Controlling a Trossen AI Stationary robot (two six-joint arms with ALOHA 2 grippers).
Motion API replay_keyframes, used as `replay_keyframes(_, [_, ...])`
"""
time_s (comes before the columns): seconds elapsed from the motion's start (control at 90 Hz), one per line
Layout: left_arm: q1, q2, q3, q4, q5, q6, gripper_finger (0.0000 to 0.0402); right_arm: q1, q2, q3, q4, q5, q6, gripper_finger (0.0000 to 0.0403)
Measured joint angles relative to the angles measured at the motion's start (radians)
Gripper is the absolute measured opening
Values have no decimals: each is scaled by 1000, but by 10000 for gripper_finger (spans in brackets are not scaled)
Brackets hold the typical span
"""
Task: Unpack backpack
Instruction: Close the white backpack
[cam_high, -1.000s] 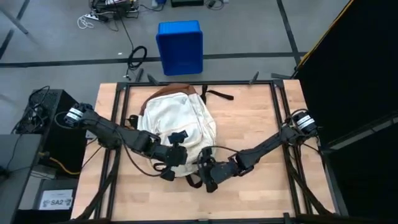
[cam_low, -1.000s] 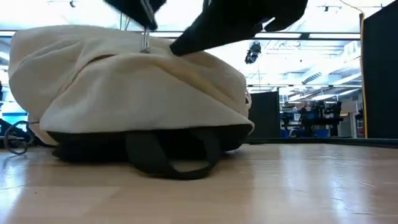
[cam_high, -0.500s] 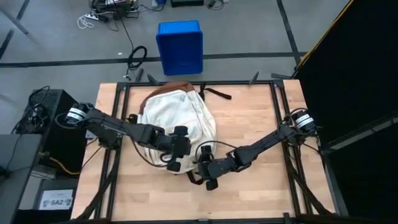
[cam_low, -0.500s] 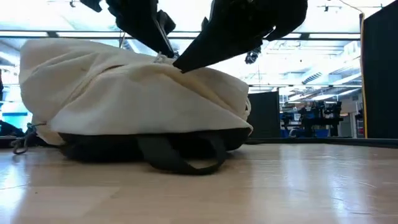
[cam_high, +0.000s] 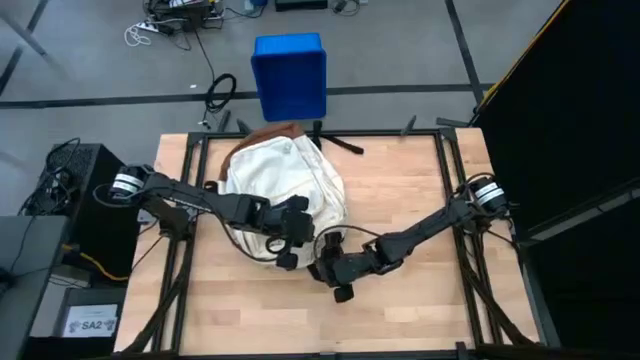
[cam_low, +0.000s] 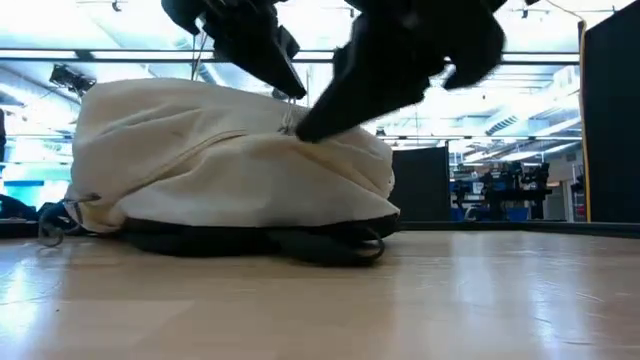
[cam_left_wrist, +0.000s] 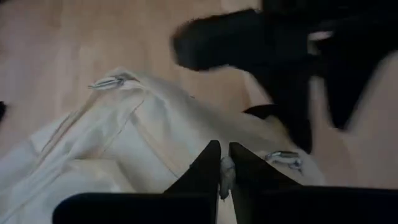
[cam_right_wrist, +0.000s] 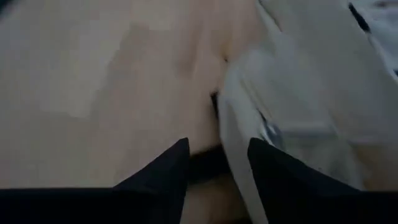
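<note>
While the backpack (cam_high: 280, 185) lies flat at the far-left part of the surface (cam_high: 400, 220), the high view shows both arms meeting at its near edge, so the opening step seems in hand. From table height, the bag is still shut. By the left wrist view, the left gripper (cam_left_wrist: 224, 163) has its fingers pinched nearly together on what looks like a zipper pull (cam_left_wrist: 226, 172). The right gripper (cam_right_wrist: 217, 155) holds its fingers apart, straddling a fabric edge. Next comes drawing the zip along. The only legible writing is "SA2", at the lower left of the high view.

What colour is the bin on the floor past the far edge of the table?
Blue; the bin shows best in the high view.
</note>
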Motion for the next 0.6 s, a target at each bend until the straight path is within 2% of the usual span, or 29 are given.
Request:
replay_keyframes(0.122, [0,0,1,-33,4,-3,0,-1,-7,0,-55,73,3,139])
replay_keyframes(0.344, [0,0,1,-22,21,-5,0,-35,-7,0,-54,72,8,144])
replay_keyframes(0.6, [9,-3,20,-6,-3,6,0,-70,-8,0,-51,-89,12,137])
